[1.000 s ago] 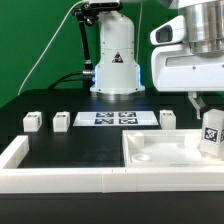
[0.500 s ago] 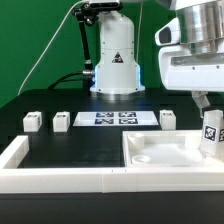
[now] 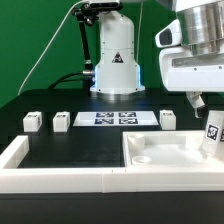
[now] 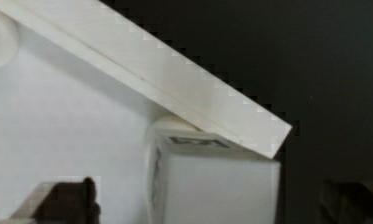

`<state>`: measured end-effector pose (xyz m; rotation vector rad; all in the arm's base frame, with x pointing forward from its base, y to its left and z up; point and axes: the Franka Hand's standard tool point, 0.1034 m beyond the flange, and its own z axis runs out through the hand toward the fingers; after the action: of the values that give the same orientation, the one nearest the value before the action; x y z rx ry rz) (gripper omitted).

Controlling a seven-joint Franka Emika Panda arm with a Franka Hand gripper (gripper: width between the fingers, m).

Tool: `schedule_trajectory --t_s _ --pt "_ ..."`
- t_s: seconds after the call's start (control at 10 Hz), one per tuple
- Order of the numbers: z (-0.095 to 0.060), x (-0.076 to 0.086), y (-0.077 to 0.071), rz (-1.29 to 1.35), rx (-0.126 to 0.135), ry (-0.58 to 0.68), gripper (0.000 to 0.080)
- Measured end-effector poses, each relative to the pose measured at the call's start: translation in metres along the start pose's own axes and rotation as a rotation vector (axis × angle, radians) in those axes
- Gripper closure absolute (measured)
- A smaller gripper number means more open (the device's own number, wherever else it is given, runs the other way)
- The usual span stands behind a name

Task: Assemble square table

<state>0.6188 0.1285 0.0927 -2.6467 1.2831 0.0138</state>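
Exterior view, smooth white square slab, blocky tagged leg

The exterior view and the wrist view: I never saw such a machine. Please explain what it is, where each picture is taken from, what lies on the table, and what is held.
It is a robot arm whose two-finger gripper hangs at the exterior view's right. That view comes from a camera off the arm; the wrist view looks down from the wrist. On the table lie the square tabletop, three loose legs, the marker board and a white border wall. A fourth leg stands on the tabletop beside its raised edge. The gripper is open and holds nothing.
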Motion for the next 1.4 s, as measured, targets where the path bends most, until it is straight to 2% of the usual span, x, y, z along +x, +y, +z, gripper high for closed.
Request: schedule_trajectory --t_s 0.2,0.6,0.7,0.8,1.0,1.2,1.4 --pt "0.001 -0.002 -0.002 -0.229 -0.003 -0.003 0.0156" --pt "0.001 -0.001 -0.001 -0.483 -0.002 -0.003 0.0150" --pt "0.001 -0.002 -0.001 -0.599 -0.012 0.003 0.0150" --pt "0.003 -0.005 -0.002 -0.761 -0.055 0.026 0.0150" --pt "0.003 -0.011 -0.005 -0.942 -0.101 0.052 0.0150" --pt "0.003 -0.011 -0.006 -1.110 -0.111 0.053 0.0150" --pt "0.003 -0.004 -0.002 -1.283 -0.119 0.044 0.0150"
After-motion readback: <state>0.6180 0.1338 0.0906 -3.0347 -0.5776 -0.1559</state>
